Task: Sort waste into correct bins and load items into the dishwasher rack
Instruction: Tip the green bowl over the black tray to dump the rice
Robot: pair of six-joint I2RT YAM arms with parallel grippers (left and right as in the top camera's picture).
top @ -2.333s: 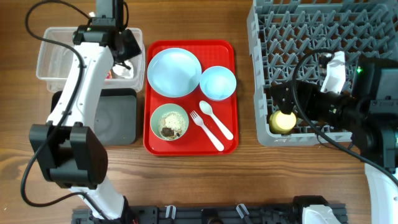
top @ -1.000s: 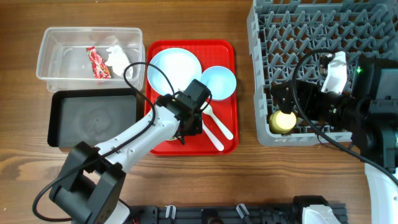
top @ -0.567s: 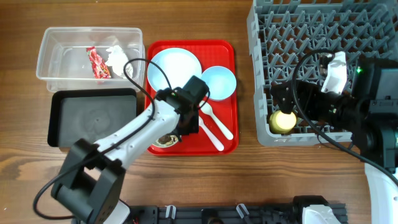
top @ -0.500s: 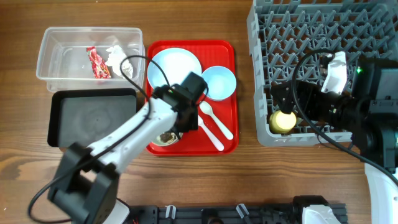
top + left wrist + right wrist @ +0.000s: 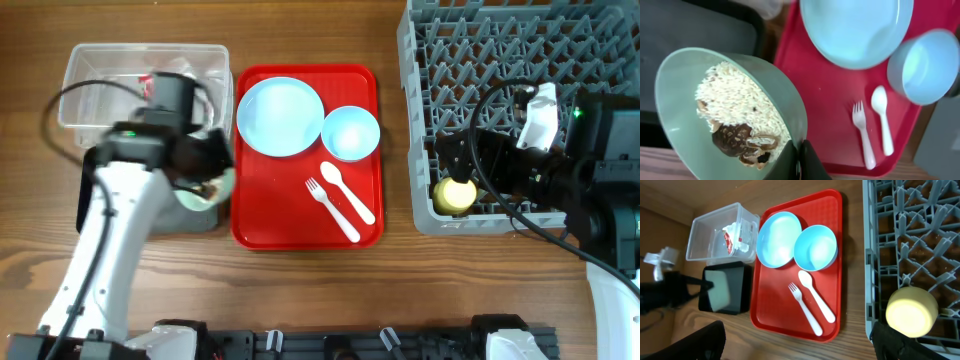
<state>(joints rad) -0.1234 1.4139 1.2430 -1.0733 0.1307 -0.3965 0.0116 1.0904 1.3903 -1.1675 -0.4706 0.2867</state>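
Observation:
My left gripper [image 5: 802, 161] is shut on the rim of a pale green bowl [image 5: 685, 100] that holds whitish rice and brown scraps [image 5: 737, 117]. In the overhead view that bowl [image 5: 208, 190] hangs over the right end of the black tray [image 5: 190, 218]. The clear tub [image 5: 100, 95] behind it holds the red wrapper [image 5: 729, 240] and the white tissue [image 5: 735, 229]. On the red tray [image 5: 290, 215] lie a blue plate [image 5: 280, 117], a blue bowl [image 5: 350, 133], a fork [image 5: 332, 210] and a spoon [image 5: 347, 192]. My right gripper [image 5: 800, 350] stands open beside the yellow cup [image 5: 912, 312], which sits in the grey rack [image 5: 520, 60].
The rack fills the right side of the table up to its far edge. The left arm [image 5: 110, 240] stretches over the black tray and the table's front left. Bare wood lies between the red tray and the rack.
The left arm has shut on the scrap bowl, lifted it off the red tray and carried it left over the black tray. The right arm has not moved.

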